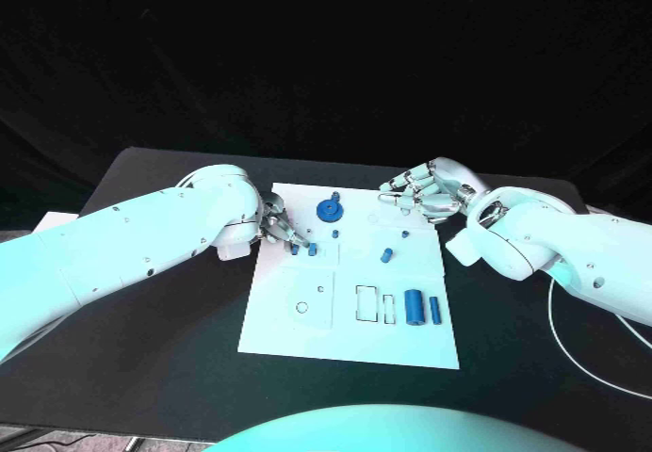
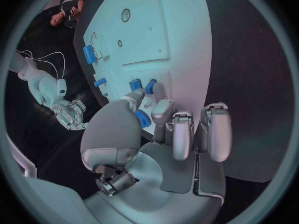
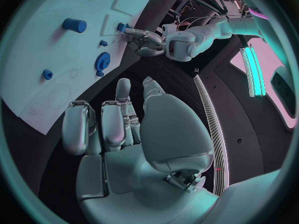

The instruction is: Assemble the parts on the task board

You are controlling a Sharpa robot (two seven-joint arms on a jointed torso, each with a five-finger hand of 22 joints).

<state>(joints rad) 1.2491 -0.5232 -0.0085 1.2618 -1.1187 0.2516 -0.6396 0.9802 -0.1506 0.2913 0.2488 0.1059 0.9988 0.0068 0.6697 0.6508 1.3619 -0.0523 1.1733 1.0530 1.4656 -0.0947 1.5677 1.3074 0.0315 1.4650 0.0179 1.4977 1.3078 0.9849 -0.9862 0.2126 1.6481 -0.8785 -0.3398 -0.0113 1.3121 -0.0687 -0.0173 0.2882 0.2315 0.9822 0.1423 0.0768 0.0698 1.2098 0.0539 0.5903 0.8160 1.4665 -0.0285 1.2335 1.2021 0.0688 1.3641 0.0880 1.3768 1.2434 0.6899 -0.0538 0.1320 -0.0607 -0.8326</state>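
The white task board (image 1: 350,325) lies in the middle of the black table (image 1: 163,358), with a blue gear (image 1: 331,209) standing near its far edge and two blue cylinders (image 1: 423,308) lying near its right edge. The left hand (image 1: 276,226) hovers over the board's left edge, fingertips above a small blue peg (image 2: 142,118). The right hand (image 1: 430,191) hovers past the far right corner, fingers loosely curled, holding nothing.

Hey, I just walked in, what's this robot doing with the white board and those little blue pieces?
It is assembling small blue parts on the white task board. The left robot hand hovers over the board's upper left edge, fingers above a small blue piece there. The right robot hand hovers off the board's upper right corner, holding nothing. A blue gear stands near the top, and two blue cylinders lie at the lower right.
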